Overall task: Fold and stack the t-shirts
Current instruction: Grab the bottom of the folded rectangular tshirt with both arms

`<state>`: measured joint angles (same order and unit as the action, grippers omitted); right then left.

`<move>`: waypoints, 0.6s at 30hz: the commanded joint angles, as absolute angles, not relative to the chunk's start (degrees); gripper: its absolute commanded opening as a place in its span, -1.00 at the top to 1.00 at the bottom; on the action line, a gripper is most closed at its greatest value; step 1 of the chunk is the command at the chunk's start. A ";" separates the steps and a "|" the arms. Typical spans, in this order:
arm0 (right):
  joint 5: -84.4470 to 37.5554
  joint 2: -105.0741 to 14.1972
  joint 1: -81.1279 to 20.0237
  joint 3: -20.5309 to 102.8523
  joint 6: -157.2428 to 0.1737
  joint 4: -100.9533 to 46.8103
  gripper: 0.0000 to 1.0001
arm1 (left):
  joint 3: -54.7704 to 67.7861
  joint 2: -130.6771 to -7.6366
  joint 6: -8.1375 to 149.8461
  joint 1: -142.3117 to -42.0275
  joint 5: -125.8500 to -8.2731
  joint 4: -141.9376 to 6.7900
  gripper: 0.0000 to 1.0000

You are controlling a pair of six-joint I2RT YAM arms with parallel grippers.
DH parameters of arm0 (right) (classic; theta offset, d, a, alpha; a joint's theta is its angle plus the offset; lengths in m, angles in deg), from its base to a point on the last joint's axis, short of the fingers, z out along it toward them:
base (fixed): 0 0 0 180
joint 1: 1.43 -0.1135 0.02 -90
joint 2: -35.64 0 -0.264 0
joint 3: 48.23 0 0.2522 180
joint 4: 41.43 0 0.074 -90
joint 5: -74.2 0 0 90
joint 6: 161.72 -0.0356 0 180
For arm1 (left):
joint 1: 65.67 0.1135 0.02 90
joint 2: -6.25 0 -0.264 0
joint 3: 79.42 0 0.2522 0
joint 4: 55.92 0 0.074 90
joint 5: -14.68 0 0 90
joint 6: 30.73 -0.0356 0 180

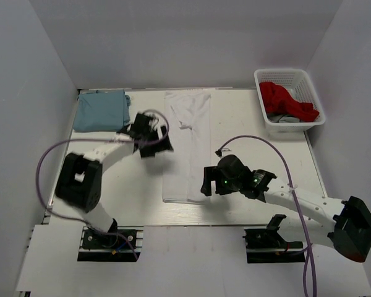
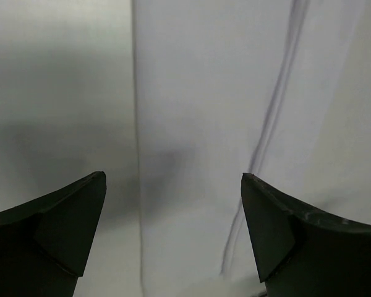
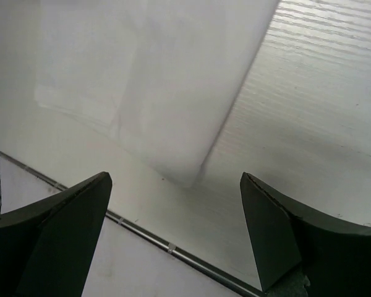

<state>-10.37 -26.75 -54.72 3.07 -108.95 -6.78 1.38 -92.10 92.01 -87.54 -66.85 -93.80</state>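
While neither t-shirt is in any grip, the job looks roughly half done to me. Nearest, the right end effector point(image 1: 206, 184) hangs with its jaws spread wide and empty, just beside the near right corner of the white t-shirt point(image 1: 187, 142). The shirt lies down the middle of the table point(image 1: 253, 136) as a long narrow strip, sleeves tucked in. It is thin, soft, matte cotton with a faint lengthwise crease, and I'd judge it has yet to be folded crosswise. The left end effector point(image 1: 162, 141), equally wide and holding nothing, hovers over the strip's left edge about midway. At the far left corner the light blue t-shirt point(image 1: 101, 110) sits folded into a flat rectangle, presumably waiting for the white one on top. At the far right, a white lattice basket point(image 1: 281, 71) holds a crumpled red garment point(image 1: 284, 99).
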 commanded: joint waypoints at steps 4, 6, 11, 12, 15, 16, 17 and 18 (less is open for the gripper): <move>-10.61 -30.71 -53.37 0.33 -112.59 -11.22 -0.81 | -25.03 -65.58 97.85 -90.72 -64.09 -89.36 -1.00; -13.76 -32.99 -53.28 0.25 -112.50 -11.41 -0.81 | -30.82 -62.76 98.64 -91.42 -61.01 -89.89 -1.00; -18.26 -34.14 -52.84 -3.00 -114.69 -15.53 -0.81 | -37.36 -60.02 100.41 -95.28 -56.34 -90.42 -1.00; -18.44 -33.97 -52.84 -3.44 -115.05 -16.41 -0.81 | -37.97 -60.63 100.41 -95.29 -56.86 -89.81 -1.00; -18.44 -34.49 -52.49 -4.68 -116.71 -18.44 -0.81 | -37.19 -63.53 100.41 -96.60 -57.39 -89.80 -0.89; -18.70 -34.67 -52.40 -4.50 -116.72 -18.79 -0.81 | -37.18 -64.23 100.41 -96.61 -57.39 -89.80 -0.85; -18.97 -35.02 -52.49 -4.42 -116.72 -19.05 -0.81 | -37.18 -64.76 100.41 -97.22 -57.39 -88.93 -0.69; -19.23 -35.63 -52.23 -4.33 -116.89 -18.97 -0.81 | -37.18 -65.90 100.41 -97.22 -56.35 -88.32 -0.61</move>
